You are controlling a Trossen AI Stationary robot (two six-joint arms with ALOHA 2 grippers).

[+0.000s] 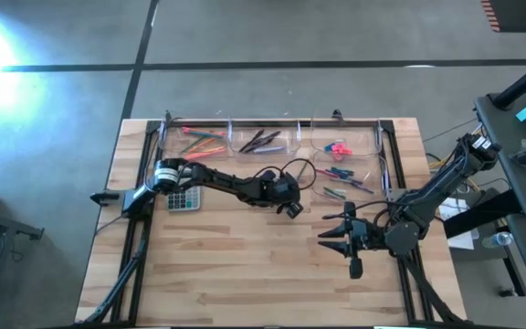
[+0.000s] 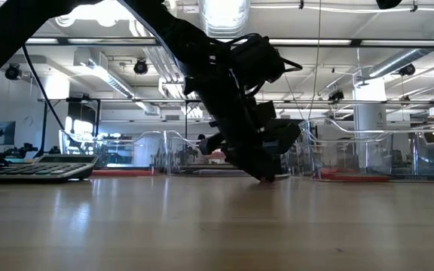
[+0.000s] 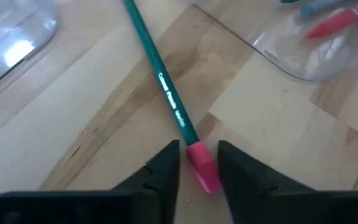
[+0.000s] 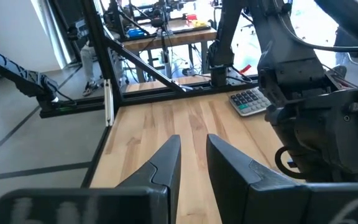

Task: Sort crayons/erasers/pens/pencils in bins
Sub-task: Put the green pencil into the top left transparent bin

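pale wood-plank tabletop (image 3: 73,112) carries a slim green pencil (image 3: 160,78), its pink eraser tip straddled by the left hand (image 3: 199,163).

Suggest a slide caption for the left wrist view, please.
Left gripper closing around the pink eraser end of a green pencil on the table.

Bright overhead glare (soft wrist blur)

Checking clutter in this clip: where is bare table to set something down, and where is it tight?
Bare wood spans the table's near half, from below the calculator across to the right claw. The far edge is crowded: the bins stand in a row, and the left claw straddles a green pencil beside them.
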